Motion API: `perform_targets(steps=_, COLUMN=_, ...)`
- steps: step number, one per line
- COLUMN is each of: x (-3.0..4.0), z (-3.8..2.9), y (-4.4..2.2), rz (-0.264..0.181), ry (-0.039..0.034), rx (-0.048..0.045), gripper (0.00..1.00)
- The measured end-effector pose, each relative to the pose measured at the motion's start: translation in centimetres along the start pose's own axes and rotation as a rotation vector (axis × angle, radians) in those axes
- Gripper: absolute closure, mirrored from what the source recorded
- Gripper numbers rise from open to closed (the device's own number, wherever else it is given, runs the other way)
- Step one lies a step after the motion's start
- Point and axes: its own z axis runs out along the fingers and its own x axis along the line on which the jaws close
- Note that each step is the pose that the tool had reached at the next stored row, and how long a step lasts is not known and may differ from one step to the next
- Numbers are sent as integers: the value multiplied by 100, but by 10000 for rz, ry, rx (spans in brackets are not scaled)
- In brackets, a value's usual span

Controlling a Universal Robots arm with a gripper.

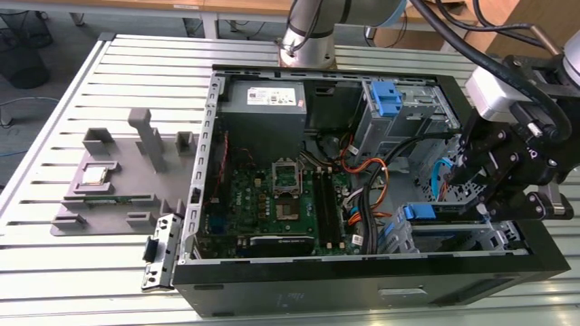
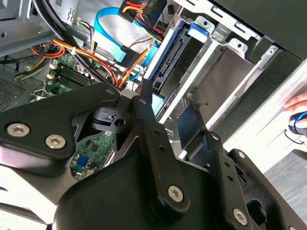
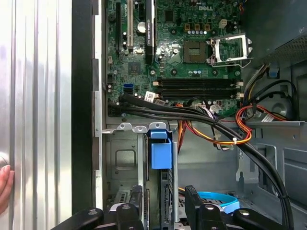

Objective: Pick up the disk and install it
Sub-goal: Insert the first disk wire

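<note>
Slatted metal table (image 1: 73, 272) bears the open computer case (image 1: 363, 292); hand (image 3: 164, 196) spread astride the disk (image 3: 160, 153) in its bay (image 3: 120, 160)

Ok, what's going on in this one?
A robot arm is working inside an open desktop computer case that lies on a slotted metal table. Its pincer hangs over the drive cage at the exterior view's right, jaws open and straddling the hard drive. The drive, in its blue carrier, stands edge-on in the cage slot, so it looks at least partly installed. A person's hand rests on the table beside the case.
</note>
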Motion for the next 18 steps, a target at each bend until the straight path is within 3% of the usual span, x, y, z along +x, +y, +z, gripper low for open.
perform_targets(steps=8, x=-21, z=-53, y=5, rz=0, ry=-3, rx=0, gripper=52)
perform_targets(steps=11, x=-68, z=-50, y=17, rz=0, ry=-2, rx=0, gripper=52)
perform_targets(steps=13, x=-97, z=-46, y=25, rz=-1, ry=-40, rx=-1, gripper=52)
perform_targets(steps=14, x=-163, z=-36, y=51, rz=-7, ry=-157, rx=-5, gripper=52)
perform_targets(steps=18, x=-229, z=-21, y=66, rz=-8, ry=-165, rx=-5, gripper=52)
